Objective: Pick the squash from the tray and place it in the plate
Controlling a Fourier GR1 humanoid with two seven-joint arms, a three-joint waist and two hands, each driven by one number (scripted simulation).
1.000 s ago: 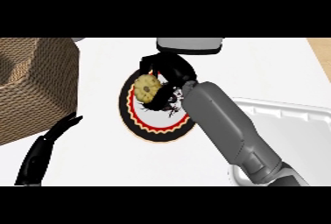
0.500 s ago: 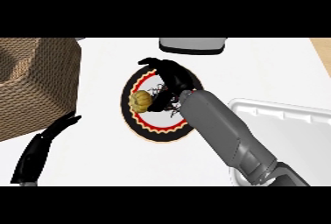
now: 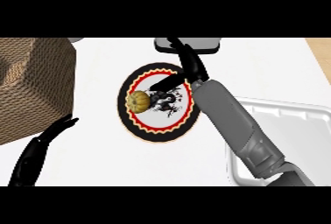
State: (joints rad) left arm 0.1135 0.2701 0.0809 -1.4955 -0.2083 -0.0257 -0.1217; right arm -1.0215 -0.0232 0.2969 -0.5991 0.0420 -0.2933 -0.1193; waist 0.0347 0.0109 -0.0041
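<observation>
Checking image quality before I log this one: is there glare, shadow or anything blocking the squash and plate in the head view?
Head view: lighting is flat and even, with no glare on the white counter and hardly any cast shadow; the squash shows in full on the plate; the right hand and its forearm hide the plate's right rim; the tray is cut off at the right edge.

A kitchen counter (image 3: 97, 157), white-topped, is filling the frame. A patterned plate (image 3: 155, 131) is sitting at centre, a white tray (image 3: 284, 113) is lying at right, and a woven basket (image 3: 32, 87) is standing upper left.
</observation>
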